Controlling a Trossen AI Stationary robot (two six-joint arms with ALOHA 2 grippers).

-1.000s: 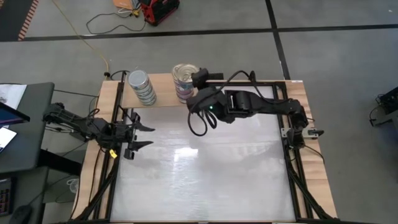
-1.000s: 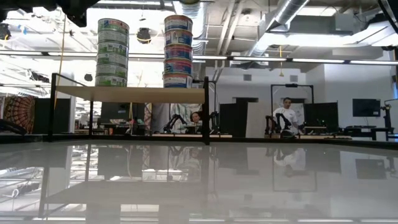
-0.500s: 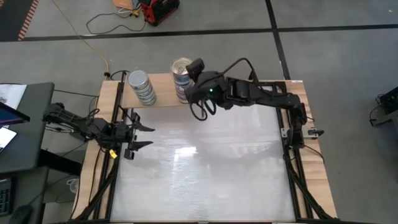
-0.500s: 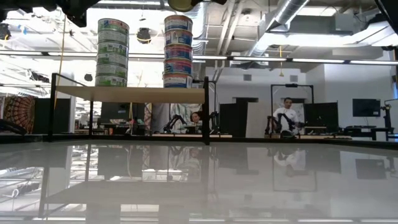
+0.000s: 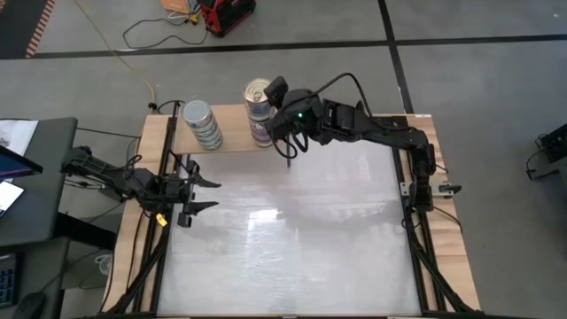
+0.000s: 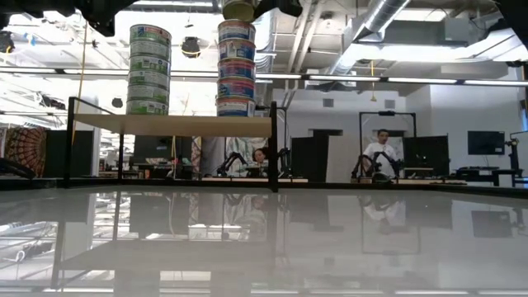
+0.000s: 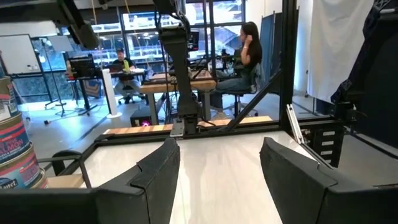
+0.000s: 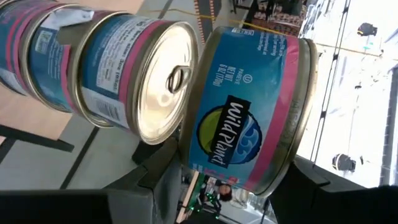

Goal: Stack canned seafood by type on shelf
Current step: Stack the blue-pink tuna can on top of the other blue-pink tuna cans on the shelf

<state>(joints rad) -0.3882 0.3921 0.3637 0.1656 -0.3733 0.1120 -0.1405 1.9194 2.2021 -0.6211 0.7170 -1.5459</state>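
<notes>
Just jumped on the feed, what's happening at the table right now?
The right gripper holds a blue-and-pink tin just above the right-hand stack on the wooden shelf, not yet set down. A second stack of green-labelled tins stands beside it. The left gripper waits open at the table's left edge.

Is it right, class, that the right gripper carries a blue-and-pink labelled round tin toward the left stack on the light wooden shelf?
No: the right gripper holds the blue-and-pink labelled round tin above the right stack, not the left, on the light wooden shelf, as the high view shows.
</notes>
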